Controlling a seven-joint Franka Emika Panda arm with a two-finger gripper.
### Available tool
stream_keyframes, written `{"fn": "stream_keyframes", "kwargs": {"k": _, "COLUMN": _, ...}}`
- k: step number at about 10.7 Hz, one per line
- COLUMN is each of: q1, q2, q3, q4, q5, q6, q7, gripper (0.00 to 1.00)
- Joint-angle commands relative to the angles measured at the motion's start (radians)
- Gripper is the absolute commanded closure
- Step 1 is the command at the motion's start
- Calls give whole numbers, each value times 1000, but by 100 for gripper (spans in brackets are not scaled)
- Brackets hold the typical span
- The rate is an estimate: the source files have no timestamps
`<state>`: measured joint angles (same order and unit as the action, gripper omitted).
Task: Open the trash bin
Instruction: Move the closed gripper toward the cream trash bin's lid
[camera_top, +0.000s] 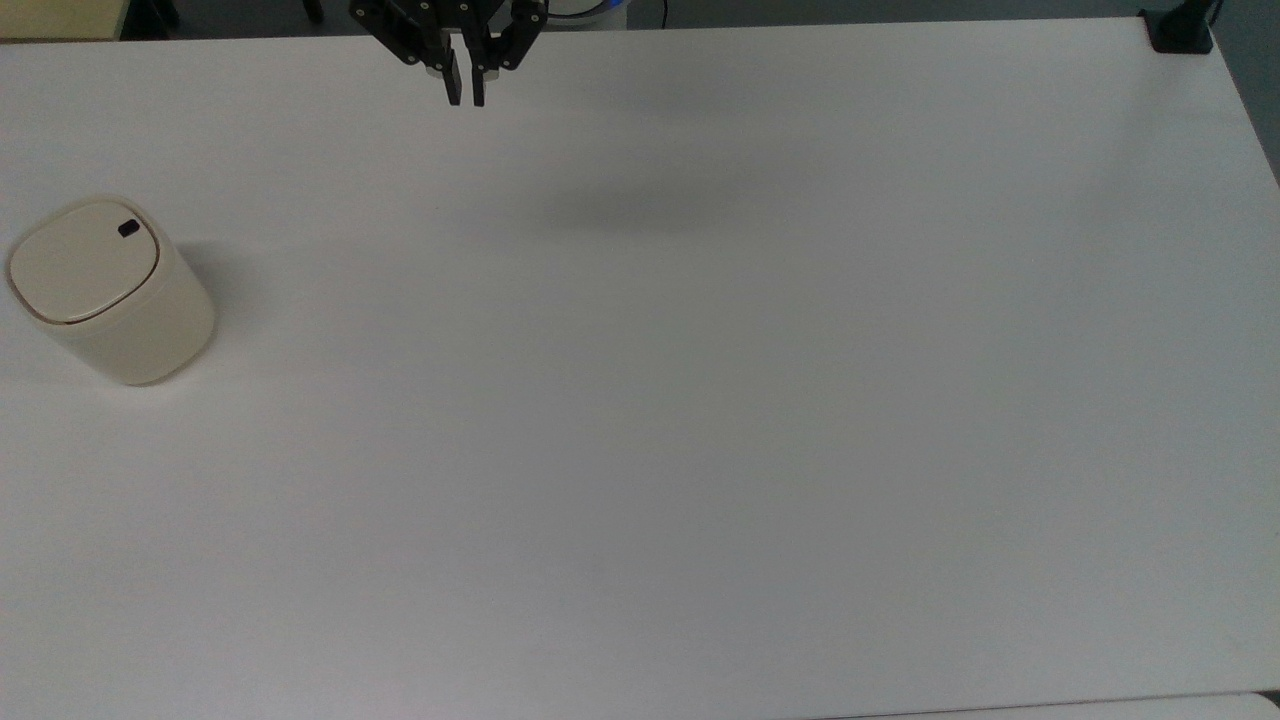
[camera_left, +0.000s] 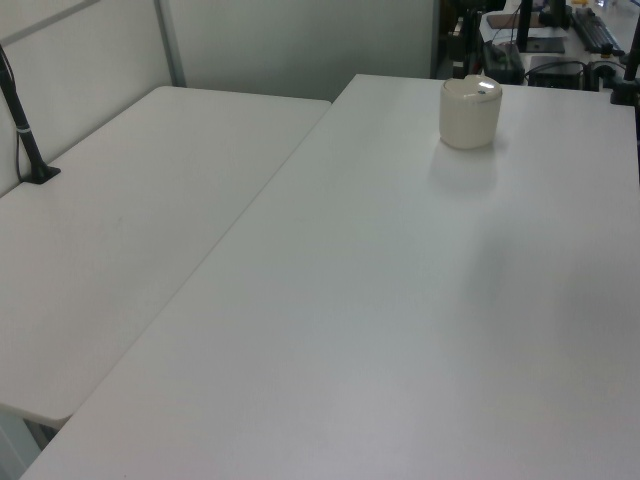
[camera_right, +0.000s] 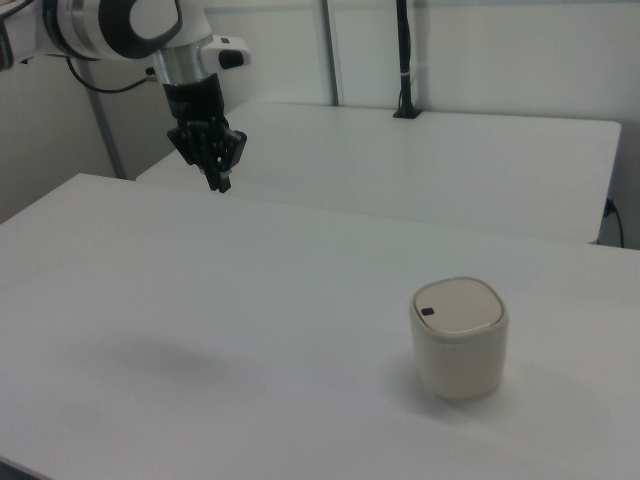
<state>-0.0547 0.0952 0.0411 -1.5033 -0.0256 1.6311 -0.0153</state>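
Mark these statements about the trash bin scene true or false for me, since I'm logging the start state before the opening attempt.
1. The trash bin's lid is closed. True.
2. The gripper is pressing the black button on the lid. False: it hangs in the air well away from the bin, toward the top view's upper edge.
3. The gripper's jaws are closed together with nothing between them. True.
4. The bin lies tipped on its side. False: it stands upright on the white table.
5. In the right view, the bin is to the right of the gripper. True.
6. The button sits at the centre of the lid. False: it is near the lid's edge.
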Motion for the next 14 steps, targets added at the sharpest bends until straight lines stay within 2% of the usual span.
{"fn": "stream_keyframes", "kwargs": {"k": 1, "q1": -16, "q2": -14, "q3": -9, "q4": -18, "q5": -2, "q6": 3, "q7": -26, "gripper": 82}}
{"fn": "stream_keyframes", "kwargs": {"k": 8, "q1": -54, "q2": 10, "q3": -20, "q4": -29, "q5": -10, "q6": 70, "q7": -81, "gripper": 82}}
{"fn": "stream_keyframes", "kwargs": {"k": 14, "q1": -151, "q2": 61, "q3": -20, "q4": -43, "q5": -13, "q6": 158, "q7": -84, "gripper": 84}}
